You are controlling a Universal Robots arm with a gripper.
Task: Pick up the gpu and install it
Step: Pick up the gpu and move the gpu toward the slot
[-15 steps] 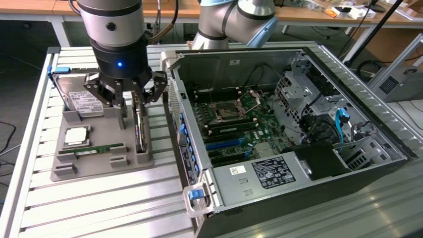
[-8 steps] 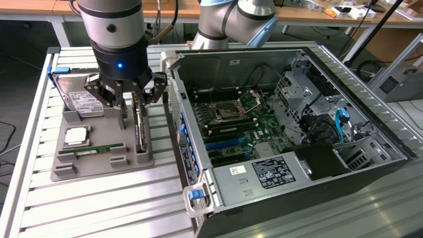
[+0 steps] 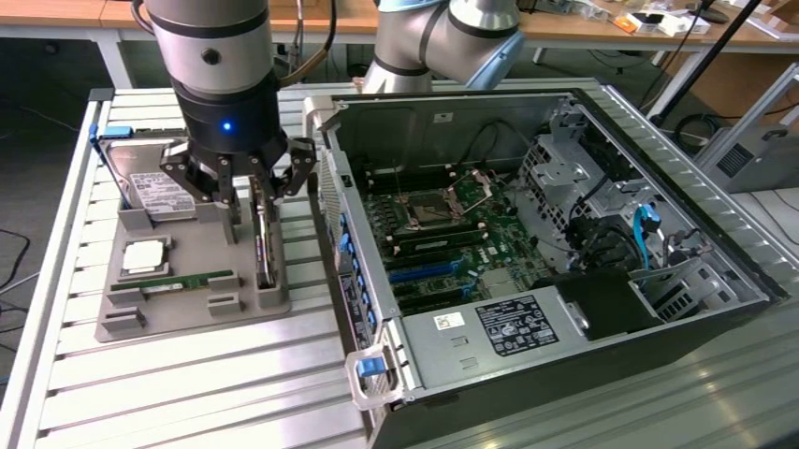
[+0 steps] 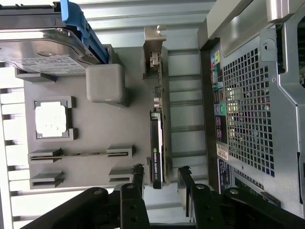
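The gpu (image 3: 265,251) is a thin dark card standing on edge in a slot of the grey holder tray (image 3: 187,313), on the side nearest the computer case. My gripper (image 3: 245,192) hangs just above it, open. In the wrist view the gpu (image 4: 157,143) runs lengthwise with its silvery bracket (image 4: 153,62) at the far end. My gripper (image 4: 160,177) straddles the card's near end, one fingertip (image 4: 138,175) on each side with a gap to the card. Nothing is held.
The tray also carries a hard drive (image 3: 156,187) with a blue clip, a CPU (image 3: 144,254) and a green RAM stick (image 3: 175,281). The open computer case (image 3: 587,309) lies on the exterior view's right, its motherboard (image 3: 456,243) and blue slots (image 3: 418,271) exposed. The case wall (image 4: 248,105) is close beside the gpu.
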